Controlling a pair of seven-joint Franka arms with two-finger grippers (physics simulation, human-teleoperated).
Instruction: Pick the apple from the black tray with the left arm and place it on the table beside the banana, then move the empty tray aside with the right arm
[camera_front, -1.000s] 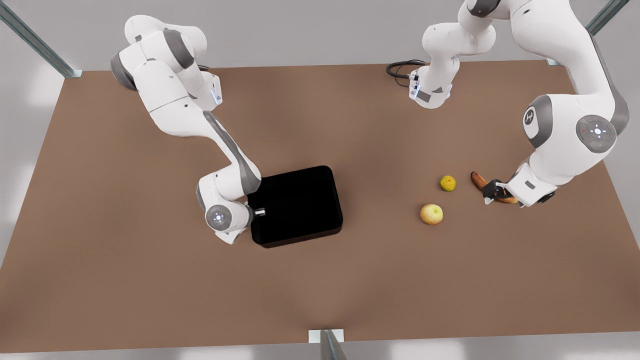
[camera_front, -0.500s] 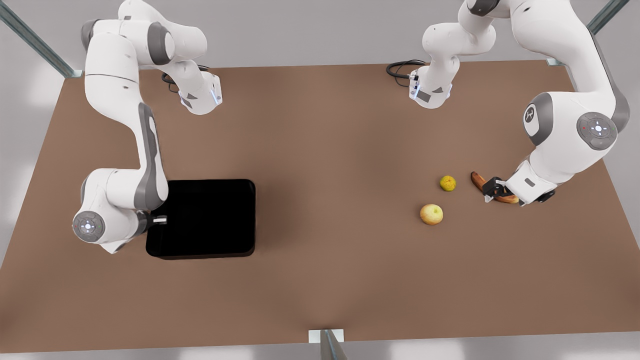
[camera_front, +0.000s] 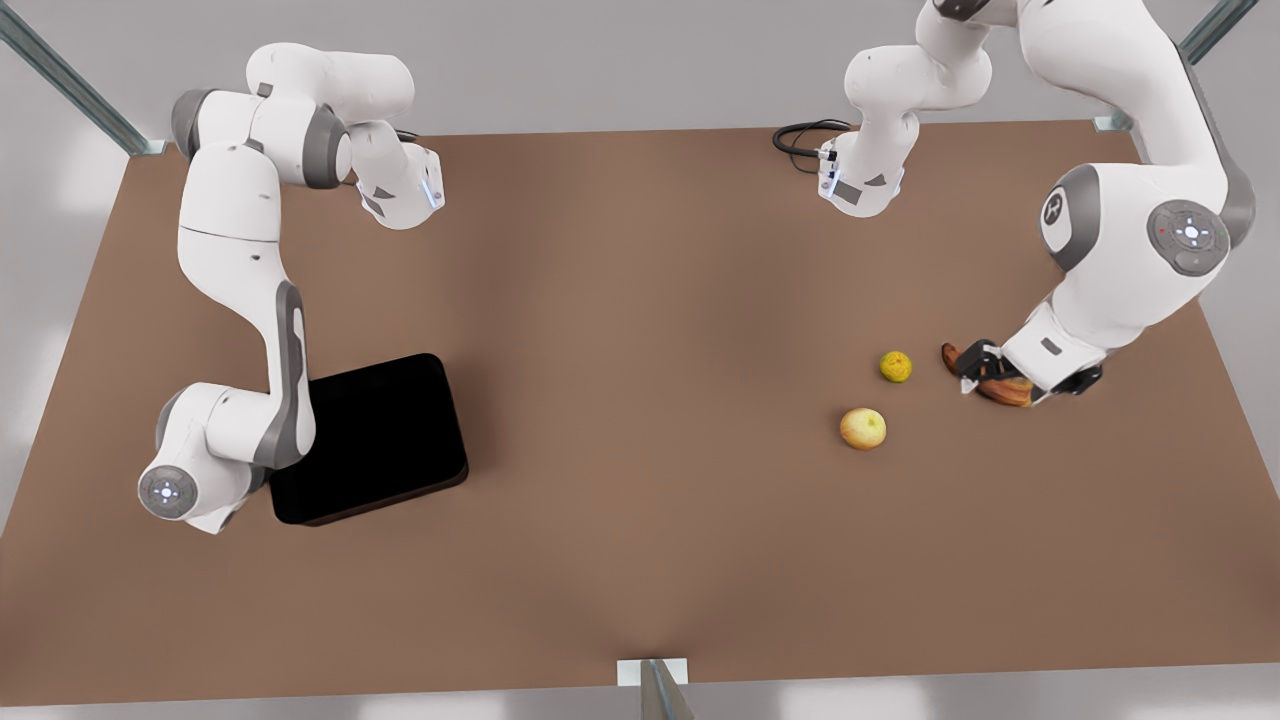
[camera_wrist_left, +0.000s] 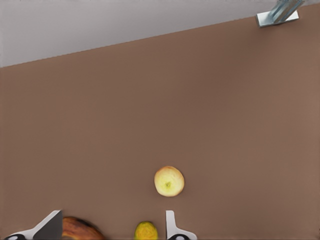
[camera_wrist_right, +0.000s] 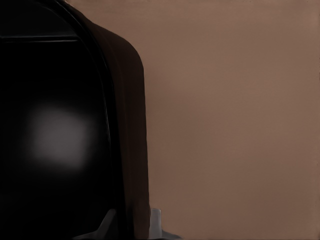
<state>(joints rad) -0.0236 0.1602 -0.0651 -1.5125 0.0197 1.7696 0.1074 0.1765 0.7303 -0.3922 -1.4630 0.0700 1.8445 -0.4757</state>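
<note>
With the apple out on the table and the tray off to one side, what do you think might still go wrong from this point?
1. The right gripper has its fingers on either side of the black tray rim; lifting away before opening might tip or drag it.
2. The left gripper is open and sits over the banana, so pulling back low may nudge it.
3. The apple is round and lies free on the table; a bump might set it rolling.

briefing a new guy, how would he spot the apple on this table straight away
Start at the brown table and go to the front view's right, where three fruits lie near the left tool. The apple is the one nearest the camera, apart from the other two. It is round and pale yellow-orange, larger than the green-yellow round fruit and unlike the long brown banana under the tool.
</note>
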